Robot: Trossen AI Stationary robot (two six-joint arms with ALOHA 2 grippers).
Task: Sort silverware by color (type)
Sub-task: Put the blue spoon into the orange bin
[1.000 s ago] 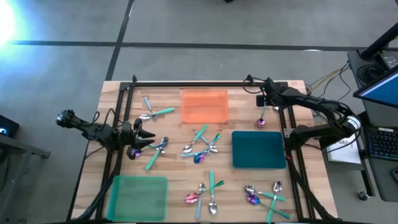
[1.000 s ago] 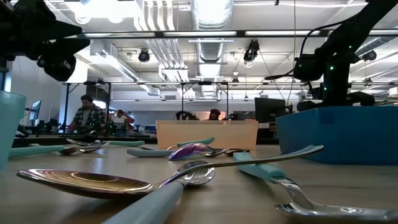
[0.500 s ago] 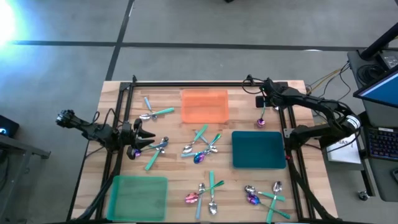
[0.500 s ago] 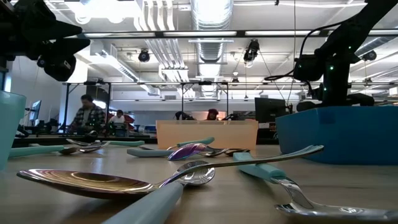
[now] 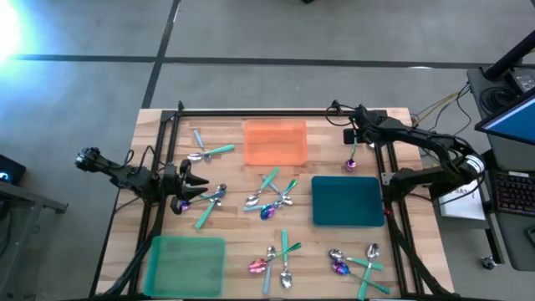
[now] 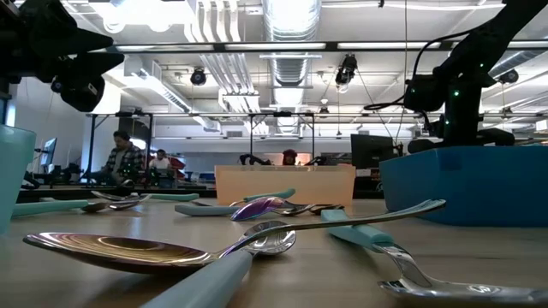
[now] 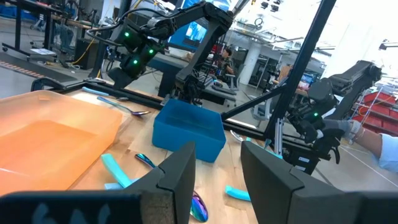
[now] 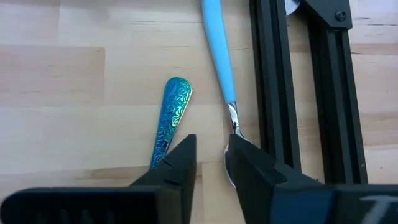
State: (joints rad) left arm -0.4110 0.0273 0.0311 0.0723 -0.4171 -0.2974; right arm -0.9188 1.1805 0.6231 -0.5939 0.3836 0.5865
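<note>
High view counting gave us three flat trays on the wooden table (image 5: 234,180): an orange tray (image 5: 274,142) at the far middle, a teal tray (image 5: 347,201) toward the right, and a green tray (image 5: 185,263) at the near left corner. Each tray showed only its own bare floor. The silverware (image 5: 272,201) lay on the wood in six loose groups of silver, purple-pink and teal-handled pieces; we could not settle an exact number where they overlapped. Two dark arms were in view. The left gripper (image 5: 191,191) hung well above the table just beside the group at the left, its jaws spread with nothing between them in the left wrist view. The right gripper (image 5: 355,138) hung at the far right by the black frame rail (image 5: 386,180), over a blue-handled spoon (image 8: 219,56) and a patterned iridescent handle (image 8: 171,115) lying side by side; whether its jaws were clenched on either we could not tell. Beyond the table, the low view showed a wide workshop hall with ceiling ducts (image 6: 291,21) and strip lights, and people (image 6: 124,162) at benches far back.
</note>
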